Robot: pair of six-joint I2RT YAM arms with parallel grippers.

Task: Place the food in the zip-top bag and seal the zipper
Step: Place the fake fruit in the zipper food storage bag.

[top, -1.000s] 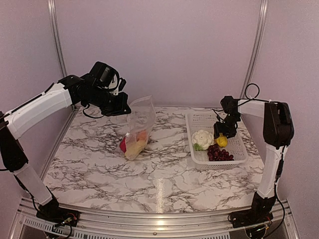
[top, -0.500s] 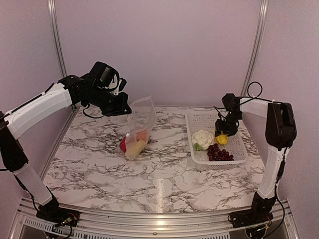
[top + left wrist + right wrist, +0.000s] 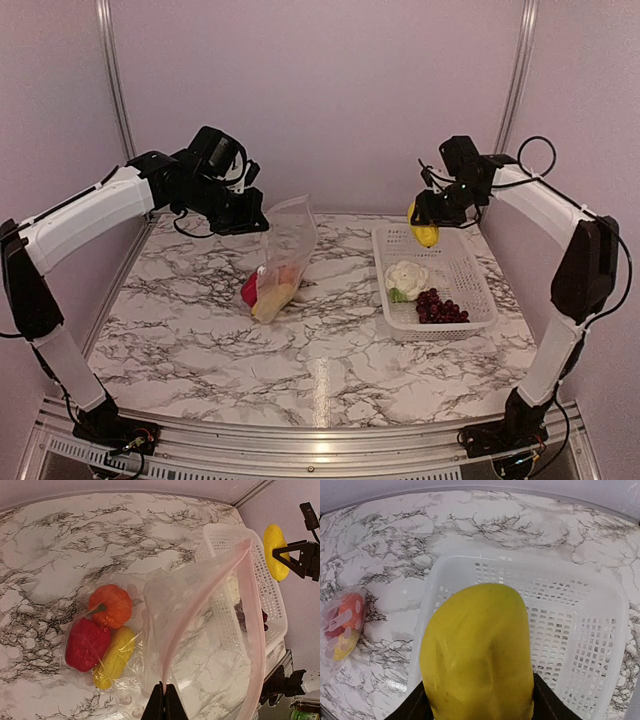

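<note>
My left gripper is shut on the mouth edge of the clear zip-top bag and holds it upright and open; in the left wrist view the gripper pinches the pinkish zipper. Inside the bag lie a red pepper, an orange round fruit and a yellow piece. My right gripper is shut on a second yellow piece, held in the air above the basket's left end; it fills the right wrist view. The cauliflower and grape bunch lie in the basket.
The white lattice basket stands on the marble table at the right, also in the right wrist view. Metal frame posts stand at the back corners, with purple walls all round.
My right gripper has lifted the yellow piece out of the basket and moved it up and left. The left gripper and bag have hardly moved.
</note>
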